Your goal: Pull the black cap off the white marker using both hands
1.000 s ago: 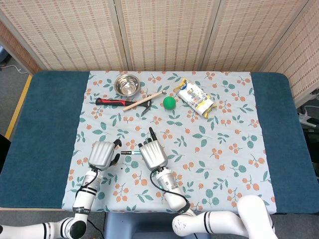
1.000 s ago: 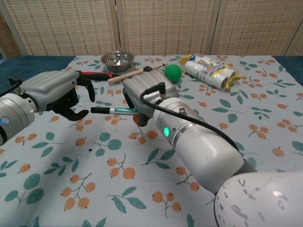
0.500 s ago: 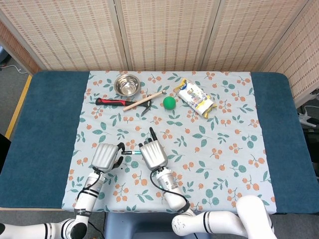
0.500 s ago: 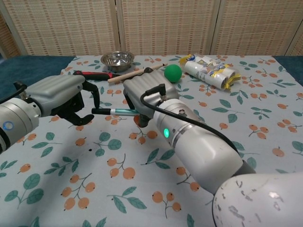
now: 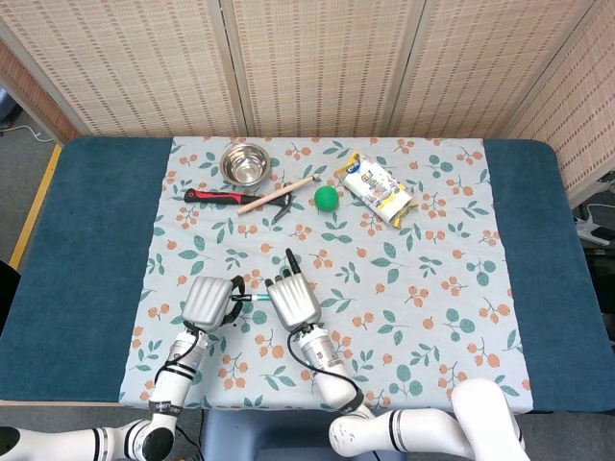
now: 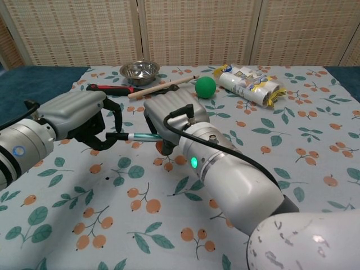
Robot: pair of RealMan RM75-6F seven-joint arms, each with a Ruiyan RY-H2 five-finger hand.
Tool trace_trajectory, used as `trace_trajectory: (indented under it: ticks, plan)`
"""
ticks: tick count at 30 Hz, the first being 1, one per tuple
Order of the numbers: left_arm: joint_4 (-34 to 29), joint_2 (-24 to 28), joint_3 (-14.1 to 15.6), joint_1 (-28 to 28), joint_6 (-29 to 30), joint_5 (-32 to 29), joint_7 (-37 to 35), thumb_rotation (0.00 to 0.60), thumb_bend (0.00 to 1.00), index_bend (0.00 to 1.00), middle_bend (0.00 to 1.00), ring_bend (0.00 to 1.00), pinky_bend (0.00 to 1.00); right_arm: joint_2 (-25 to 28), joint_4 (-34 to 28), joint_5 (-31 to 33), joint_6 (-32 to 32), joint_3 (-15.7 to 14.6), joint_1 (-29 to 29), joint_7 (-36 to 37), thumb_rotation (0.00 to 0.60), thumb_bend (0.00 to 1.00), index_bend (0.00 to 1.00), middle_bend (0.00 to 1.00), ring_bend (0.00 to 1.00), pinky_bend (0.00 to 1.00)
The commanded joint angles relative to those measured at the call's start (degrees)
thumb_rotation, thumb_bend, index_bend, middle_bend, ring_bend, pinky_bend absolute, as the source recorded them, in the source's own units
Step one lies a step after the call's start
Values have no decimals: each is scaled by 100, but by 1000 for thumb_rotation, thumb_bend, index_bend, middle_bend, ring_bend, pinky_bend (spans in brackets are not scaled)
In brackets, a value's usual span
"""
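The slim white marker (image 6: 143, 136) lies level, pointing left to right above the floral tablecloth (image 6: 315, 146), its barrel grasped in the right hand (image 6: 169, 121), its black cap (image 6: 115, 135) inside the left hand's (image 6: 84, 115) curled fingers.

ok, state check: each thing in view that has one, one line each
marker: held level above the cloth, black cap on
left robot hand: fingers curled around the cap end
right robot hand: grips the marker body
steel bowl: upright, empty
snack bag: lying flat
hammer: lying on the cloth
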Motion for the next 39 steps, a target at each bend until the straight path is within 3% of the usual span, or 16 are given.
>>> trace_trajectory:
  ticks: [1,17,39]
  plan:
    - [8,9,7,-5,-4,-12,-10,600,363,505,987,864,979,6,-5,0,0,3,-5,8,600,407,875,734,410,21]
    - [-53,56,70,-66,-37,-12,-64,600,366,404,989,865,980,-25,16,-10,-21,0,-2,35,600,407,875,734,410,22]
    - [41,48,114,-105,-40,-15,-94,600,364,534,993,869,982,14,-44,-9,-22,28,-16,58,600,407,875,734,410,21]
